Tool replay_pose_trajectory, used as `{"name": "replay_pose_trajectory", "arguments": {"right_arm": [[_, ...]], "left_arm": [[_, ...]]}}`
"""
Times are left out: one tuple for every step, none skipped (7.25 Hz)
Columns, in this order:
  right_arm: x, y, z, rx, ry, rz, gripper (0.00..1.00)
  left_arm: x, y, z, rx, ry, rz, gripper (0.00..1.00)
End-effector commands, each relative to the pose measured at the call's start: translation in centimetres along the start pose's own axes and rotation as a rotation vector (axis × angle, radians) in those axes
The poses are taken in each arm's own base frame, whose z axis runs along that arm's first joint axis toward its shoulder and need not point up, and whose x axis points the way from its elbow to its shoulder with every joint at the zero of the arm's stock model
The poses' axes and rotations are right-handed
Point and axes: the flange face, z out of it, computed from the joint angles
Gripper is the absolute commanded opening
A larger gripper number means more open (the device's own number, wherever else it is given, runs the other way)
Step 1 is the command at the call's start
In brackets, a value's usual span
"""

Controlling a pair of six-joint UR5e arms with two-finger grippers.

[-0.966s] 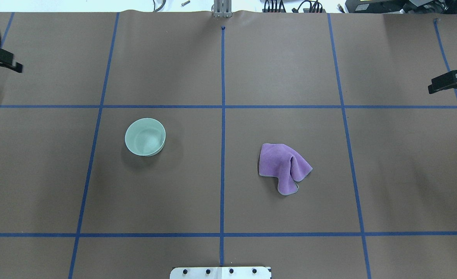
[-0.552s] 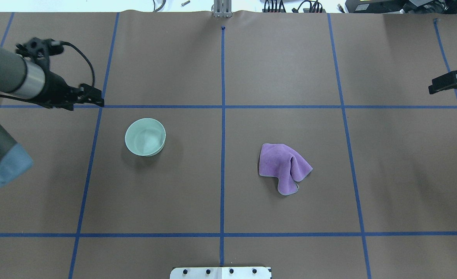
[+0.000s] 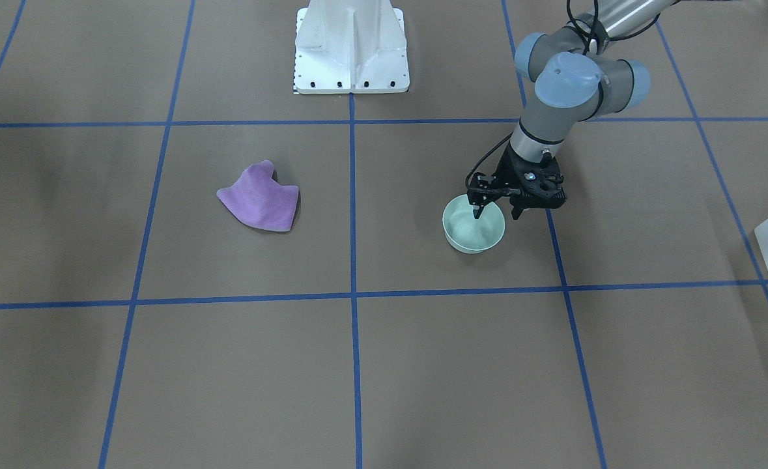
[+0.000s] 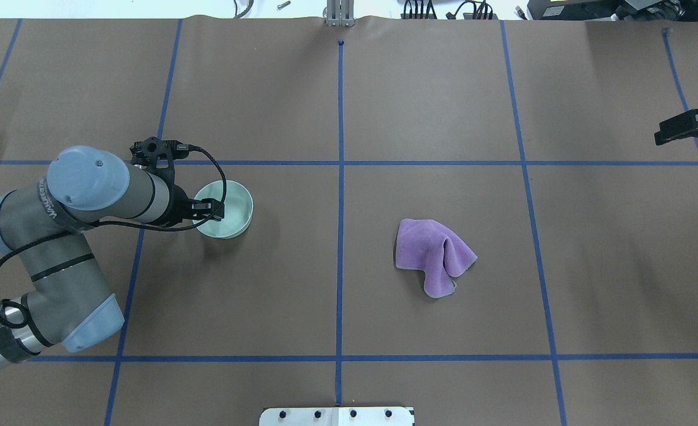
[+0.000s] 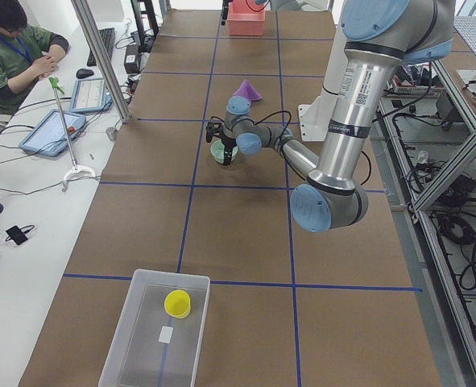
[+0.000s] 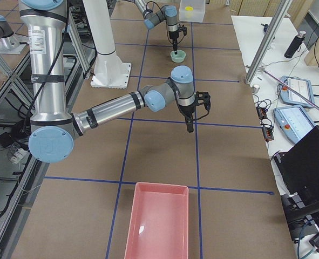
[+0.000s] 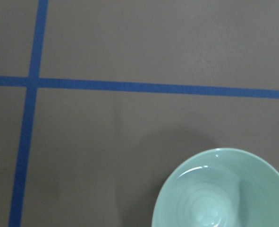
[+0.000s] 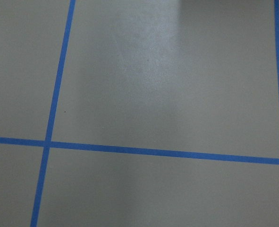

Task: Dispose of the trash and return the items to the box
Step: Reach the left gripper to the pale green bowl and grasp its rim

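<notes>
Two loose things sit on the table [image 4: 425,100]. Far at the robot's left end, the frosted box [image 5: 133,355] already holds the yellow cup [image 5: 177,303]. The left gripper [image 3: 497,211] stands spread across the left rim of the mint-green bowl [image 4: 236,204], one finger inside, one outside, not yet pinching. The bowl looks stiff, light and smooth, so the rim wall is the sensible hold; a weak pinch might slip. Right of centre lies the purple cloth [image 4: 434,254], soft and limp, best pinched at its raised fold. The right gripper [image 4: 674,128] hangs idle, fingers seemingly together and empty. The table is papered brown with blue tape lines [image 4: 340,236]; a pink tray [image 6: 156,221] sits at its right end, and an operator [image 5: 16,48] sits at a side desk.
</notes>
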Motion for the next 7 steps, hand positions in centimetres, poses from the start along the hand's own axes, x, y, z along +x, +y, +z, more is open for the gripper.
{"name": "replay_pose_trajectory", "arguments": {"right_arm": [[0.1, 0.0, 0.1, -0.001, 0.001, 0.001, 1.0], [0.1, 0.0, 0.1, -0.002, 0.001, 0.002, 1.0], [0.2, 0.0, 0.3, -0.006, 0.004, 0.004, 1.0], [0.2, 0.0, 0.3, -0.006, 0.004, 0.004, 1.0], [0.2, 0.0, 0.3, -0.006, 0.004, 0.004, 1.0], [0.2, 0.0, 0.4, -0.007, 0.003, 0.003, 1.0], [0.2, 0.0, 0.5, -0.009, 0.004, 0.003, 1.0]], "left_arm": [[0.6, 0.5, 0.2, 0.002, 0.015, 0.008, 0.0], [0.8, 0.5, -0.1, 0.004, 0.019, 0.008, 0.0], [0.8, 0.4, -0.5, 0.007, 0.025, 0.009, 0.0], [0.9, -0.5, -2.2, 0.026, 0.046, 0.01, 0.0], [-0.7, -2.8, -4.4, 0.041, 0.052, -0.015, 0.0], [-3.4, -6.1, -6.8, 0.037, 0.065, -0.053, 0.0], [-8.3, -8.5, -9.1, 0.035, 0.055, -0.002, 0.0]]}}
